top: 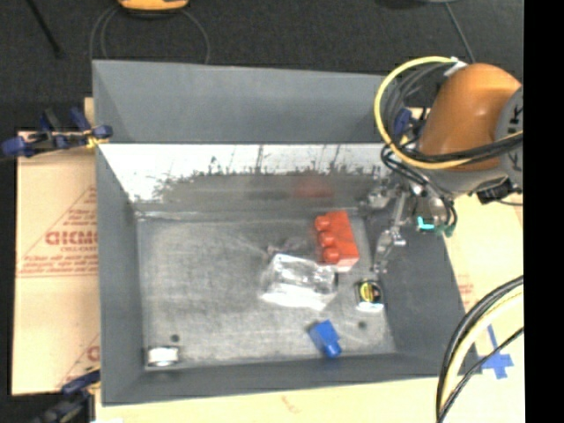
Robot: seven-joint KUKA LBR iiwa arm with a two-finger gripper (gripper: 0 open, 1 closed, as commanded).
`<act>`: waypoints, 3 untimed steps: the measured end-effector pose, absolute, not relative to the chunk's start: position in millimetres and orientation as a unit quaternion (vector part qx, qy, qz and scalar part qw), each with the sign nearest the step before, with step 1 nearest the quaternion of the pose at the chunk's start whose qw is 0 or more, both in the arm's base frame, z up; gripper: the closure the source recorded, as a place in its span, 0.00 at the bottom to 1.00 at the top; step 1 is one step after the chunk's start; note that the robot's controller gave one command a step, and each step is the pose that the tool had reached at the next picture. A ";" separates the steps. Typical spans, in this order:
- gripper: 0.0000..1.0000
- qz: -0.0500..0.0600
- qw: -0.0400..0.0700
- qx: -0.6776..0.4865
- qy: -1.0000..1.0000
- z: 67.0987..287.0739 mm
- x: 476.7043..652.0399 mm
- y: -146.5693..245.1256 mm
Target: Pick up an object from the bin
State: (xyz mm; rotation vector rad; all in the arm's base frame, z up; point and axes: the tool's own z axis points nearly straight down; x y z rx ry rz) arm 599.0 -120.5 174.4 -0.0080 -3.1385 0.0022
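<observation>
My gripper hangs at the right side of the bin, its thin fingers pointing down and standing slightly apart, with nothing between them. Just left of it lies a red toy brick with round studs. Right below the fingertips sits a small black and yellow round thing. A crumpled clear plastic packet lies left of that, near the bin's middle.
A small blue block lies near the bin's front wall. A little silver cap sits in the front left corner. The arm with its orange cover and cables hangs over the bin's right wall.
</observation>
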 end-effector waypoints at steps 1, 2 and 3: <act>0.00 0.002 -0.006 0.173 -0.985 74.4 639.9 -57.3; 0.00 0.001 -0.006 0.161 -0.987 74.6 606.4 -141.2; 1.00 0.002 -0.009 0.164 -0.986 76.8 609.3 -138.7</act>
